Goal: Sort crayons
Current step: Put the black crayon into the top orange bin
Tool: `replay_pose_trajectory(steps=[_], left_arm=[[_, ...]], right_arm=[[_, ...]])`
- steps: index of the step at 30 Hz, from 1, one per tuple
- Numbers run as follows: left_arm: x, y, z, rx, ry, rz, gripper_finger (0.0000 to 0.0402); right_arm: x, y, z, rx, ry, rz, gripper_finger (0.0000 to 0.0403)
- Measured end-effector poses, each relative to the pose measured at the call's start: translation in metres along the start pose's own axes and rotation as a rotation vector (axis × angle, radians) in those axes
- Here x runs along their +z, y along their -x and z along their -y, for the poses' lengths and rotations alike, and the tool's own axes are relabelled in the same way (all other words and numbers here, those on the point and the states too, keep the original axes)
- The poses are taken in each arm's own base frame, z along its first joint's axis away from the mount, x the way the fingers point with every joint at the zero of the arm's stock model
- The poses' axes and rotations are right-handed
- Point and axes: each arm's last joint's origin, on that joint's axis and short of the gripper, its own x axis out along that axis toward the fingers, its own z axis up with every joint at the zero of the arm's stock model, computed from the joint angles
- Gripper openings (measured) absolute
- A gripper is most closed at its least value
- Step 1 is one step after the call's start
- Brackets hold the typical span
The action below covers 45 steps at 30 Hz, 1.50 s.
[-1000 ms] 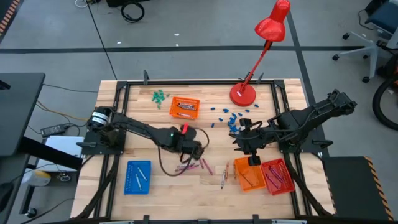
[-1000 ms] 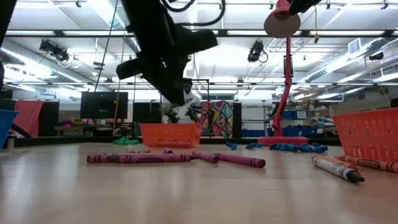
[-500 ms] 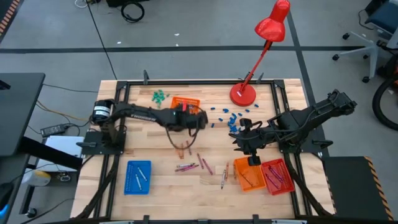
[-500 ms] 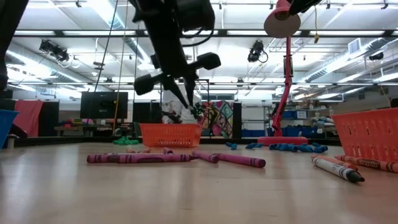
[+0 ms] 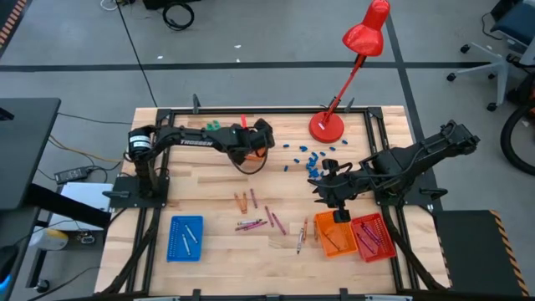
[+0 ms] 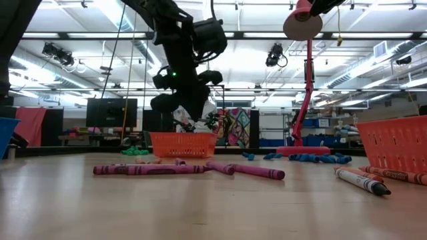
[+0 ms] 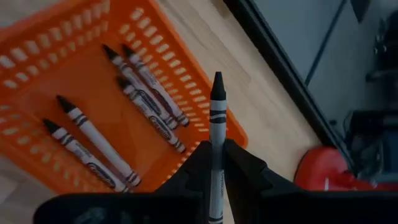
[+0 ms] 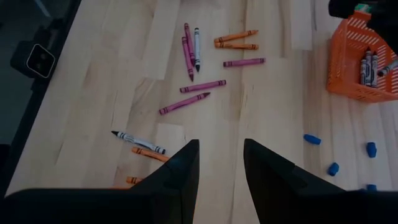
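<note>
The left tool [image 7: 216, 163] hangs above the orange basket [image 5: 249, 142] at about eleven o'clock on the tabletop [image 5: 201, 196], pinching a grey crayon [image 7: 216, 143] between its fingers [image 7: 245, 168] so the dark tip sticks out past them. Through the wrist camera the crayon's tip lies right over the basket's rim, toward the red lamp base [image 7: 323, 171], with five similar grey crayons [image 7: 146, 84] lying flat on the mesh floor beside it.

To my eye the step is the drop into that basket, and the tool wants to shift a little farther over the basket's middle before letting go; released where it is, the crayon could strike the rim and roll out toward the lamp. Coming lower first would also keep it from bouncing on the plastic.

The right tool [image 8: 219, 163] waits at roughly three o'clock, its fingers spread and empty, just beside the orange and red baskets [image 5: 355, 234] near the front edge. Loose crayons [image 5: 263, 216] lie scattered around six o'clock: several magenta, a few orange, and two white ones among them. A blue basket [image 5: 185, 238] sits at seven o'clock with a couple of sticks in it. Much remains to be sorted.
</note>
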Motion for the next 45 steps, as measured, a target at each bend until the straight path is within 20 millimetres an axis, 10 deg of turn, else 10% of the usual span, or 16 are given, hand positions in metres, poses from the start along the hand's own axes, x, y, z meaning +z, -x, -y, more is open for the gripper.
replay_pose_trajectory(steps=[20, 33, 45], left_arm=[[-0.001, -0.005, -0.015, 0.133, 0.075, 0.021, 0.0151], [-0.028, 0.038, -0.025, 0.033, -0.857, -0.117, 0.0158], [-0.086, 0.113, -0.077, -0.176, -1.499, -0.405, 0.0142]], right_arm=[[0.000, 0.004, 0.012, -0.044, -0.040, 0.012, 0.0130], [0.000, 0.004, 0.011, -0.024, -0.044, 0.009, 0.0130], [0.003, -0.004, 0.003, 0.113, -0.074, -0.011, 0.0130]])
